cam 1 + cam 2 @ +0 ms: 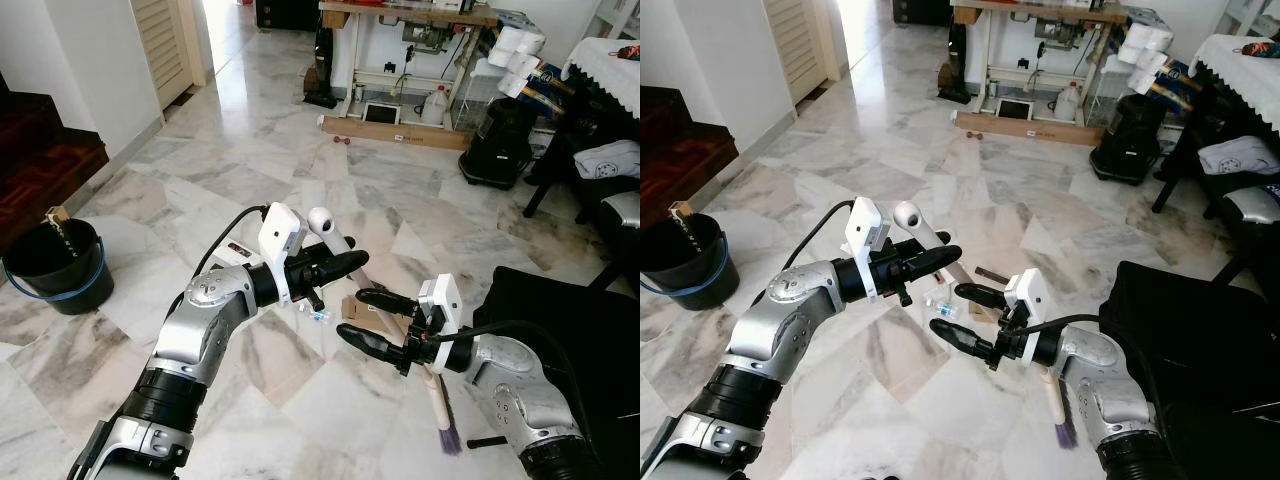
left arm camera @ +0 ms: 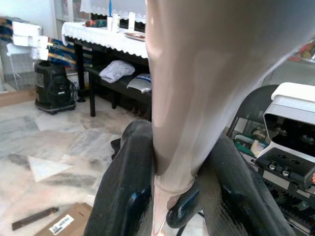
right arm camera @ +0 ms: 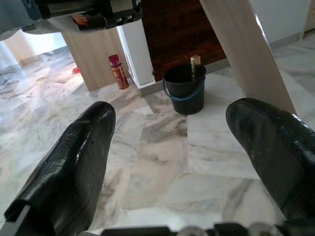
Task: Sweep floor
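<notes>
Your left gripper [image 1: 340, 268] is clenched on the white handle [image 1: 330, 232], which slants down past it toward the floor. Your right gripper [image 1: 365, 318], just beside and lower, is released, fingers spread, touching nothing. The handle's brush [image 1: 441, 408] end rests on the floor under your right wrist. Cardboard [image 1: 375, 315] and a small clear scrap [image 1: 941, 303] lie below both grippers on grey-veined marble floor [image 1: 300, 170]. Black bucket [image 1: 58, 266] well off left, by dark stairs [image 1: 40, 160]. White workbench [image 1: 400, 50] far ahead.

The broom [image 1: 436, 392] has a long pale handle with a round white tip near the middle of the frame. It tilts down to the lower right, where its purple bristles touch the grey and white marble floor [image 1: 300, 170]
</notes>
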Controlling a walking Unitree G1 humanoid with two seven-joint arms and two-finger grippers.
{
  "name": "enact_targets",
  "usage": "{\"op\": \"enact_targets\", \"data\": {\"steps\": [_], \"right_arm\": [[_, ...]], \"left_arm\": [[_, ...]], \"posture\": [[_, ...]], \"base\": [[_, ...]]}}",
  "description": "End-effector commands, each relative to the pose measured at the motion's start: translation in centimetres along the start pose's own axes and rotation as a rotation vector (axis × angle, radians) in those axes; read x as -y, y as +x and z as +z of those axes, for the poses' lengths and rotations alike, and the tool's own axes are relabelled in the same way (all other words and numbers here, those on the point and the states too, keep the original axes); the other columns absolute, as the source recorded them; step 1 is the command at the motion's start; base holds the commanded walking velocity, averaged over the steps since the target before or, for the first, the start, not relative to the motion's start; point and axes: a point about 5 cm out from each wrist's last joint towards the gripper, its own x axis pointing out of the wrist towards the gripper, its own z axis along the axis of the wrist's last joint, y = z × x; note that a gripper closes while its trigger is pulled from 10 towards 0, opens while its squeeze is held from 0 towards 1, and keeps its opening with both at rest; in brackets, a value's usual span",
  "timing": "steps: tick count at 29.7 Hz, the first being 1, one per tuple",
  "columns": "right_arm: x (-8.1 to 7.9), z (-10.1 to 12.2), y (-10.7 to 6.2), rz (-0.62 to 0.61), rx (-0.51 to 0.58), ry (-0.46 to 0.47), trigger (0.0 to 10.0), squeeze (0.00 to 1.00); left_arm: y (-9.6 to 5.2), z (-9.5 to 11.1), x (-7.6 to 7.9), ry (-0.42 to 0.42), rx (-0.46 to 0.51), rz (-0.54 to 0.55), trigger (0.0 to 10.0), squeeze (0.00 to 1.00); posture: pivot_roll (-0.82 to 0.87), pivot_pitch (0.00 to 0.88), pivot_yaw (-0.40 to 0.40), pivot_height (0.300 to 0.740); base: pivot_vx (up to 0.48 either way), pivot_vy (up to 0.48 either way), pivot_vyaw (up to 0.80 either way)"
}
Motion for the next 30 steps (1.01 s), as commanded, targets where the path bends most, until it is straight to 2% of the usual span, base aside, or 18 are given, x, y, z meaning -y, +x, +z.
{"op": "enact_targets", "data": {"steps": [1, 8, 10, 12, 14, 18, 21, 23, 30], "right_arm": [[1.0, 0.9, -1.7, -0.080, 0.036, 0.018, 10.0, 0.00], [-1.1, 0.4, -2.0, 0.089, 0.031, 0.096, 10.0, 0.00], [-1.7, 0.4, -2.1, 0.126, 0.029, 0.114, 10.0, 0.00], [-1.8, 0.5, -2.2, 0.128, 0.028, 0.112, 10.0, 0.00], [-1.6, 0.4, -2.3, 0.110, 0.023, 0.098, 10.0, 0.00], [-0.3, 0.5, -2.4, -0.002, 0.025, 0.045, 10.0, 0.00], [0.0, 0.7, -2.3, -0.035, 0.025, 0.026, 10.0, 0.00], [0.1, 0.7, -2.3, -0.035, 0.022, 0.018, 10.0, 0.00], [0.0, 0.8, -2.2, -0.025, 0.029, 0.000, 10.0, 0.00]], "left_arm": [[0.1, 0.6, -0.2, 0.039, 0.023, 0.012, 10.0, 0.00], [0.4, 1.4, -1.5, 0.078, 0.069, 0.120, 10.0, 0.00], [0.4, 1.5, -2.0, 0.104, 0.073, 0.172, 10.0, 0.00], [0.4, 1.5, -2.1, 0.106, 0.072, 0.176, 10.0, 0.00], [0.4, 1.4, -2.0, 0.088, 0.070, 0.154, 10.0, 0.00], [0.4, 1.1, -0.6, 0.016, 0.055, 0.015, 10.0, 0.00], [0.3, 0.8, -0.1, 0.010, 0.030, -0.027, 10.0, 0.00], [0.2, 0.4, 0.2, 0.009, 0.003, -0.063, 10.0, 0.00], [0.2, 0.3, 0.6, -0.001, -0.006, -0.100, 10.0, 0.00]], "posture": [[-0.10, 0.000, -0.040, 0.740], [-0.10, 0.000, -0.033, 0.740], [-0.11, 0.000, -0.032, 0.740], [-0.11, 0.000, -0.032, 0.740], [-0.10, 0.000, -0.031, 0.740], [-0.10, 0.000, -0.030, 0.740], [-0.10, 0.000, -0.030, 0.740], [-0.10, 0.000, -0.030, 0.740], [-0.10, 0.000, -0.026, 0.740]], "base": [[0.000, 0.000, 0.00], [0.000, 0.000, 0.00], [0.000, 0.000, 0.00], [0.000, 0.000, 0.00], [0.000, 0.000, 0.00], [0.000, 0.000, 0.00], [0.000, 0.000, 0.00], [0.000, 0.000, 0.00], [0.000, 0.000, 0.00]]}}
